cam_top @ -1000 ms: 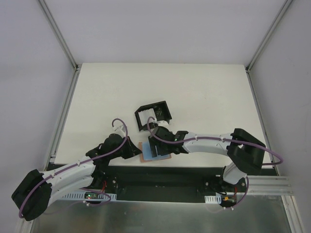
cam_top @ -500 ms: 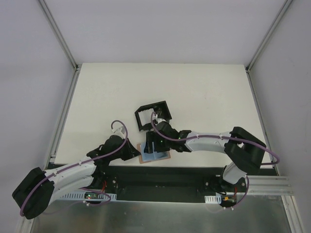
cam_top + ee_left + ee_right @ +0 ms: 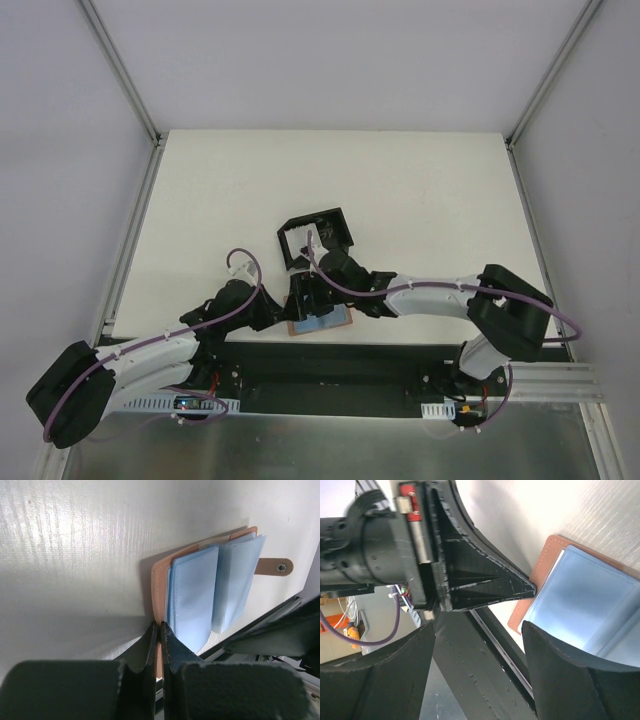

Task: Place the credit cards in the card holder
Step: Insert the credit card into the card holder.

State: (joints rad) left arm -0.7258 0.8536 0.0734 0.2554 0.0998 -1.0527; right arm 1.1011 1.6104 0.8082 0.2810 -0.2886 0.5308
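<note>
The tan card holder (image 3: 340, 321) lies open at the table's near edge, with light-blue leaves (image 3: 192, 597) fanned inside it and a snap tab (image 3: 272, 566) sticking out. I cannot tell loose credit cards from these leaves. My left gripper (image 3: 160, 628) is shut on the holder's tan edge; in the top view it (image 3: 283, 312) sits at the holder's left side. My right gripper (image 3: 477, 630) is open and empty, hovering over the holder's left part (image 3: 546, 560), close to the left gripper's fingers (image 3: 485, 587). In the top view it (image 3: 304, 298) partly covers the holder.
A black box frame (image 3: 316, 236) with white pieces stands just behind the holder, touching the right wrist area. The table's front edge and a dark metal rail (image 3: 330, 350) run right under the holder. White tabletop (image 3: 330, 180) stretches behind.
My right gripper has slid left over the holder, towards the left gripper. The holder has shifted slightly. The left gripper stays clamped on its edge.
</note>
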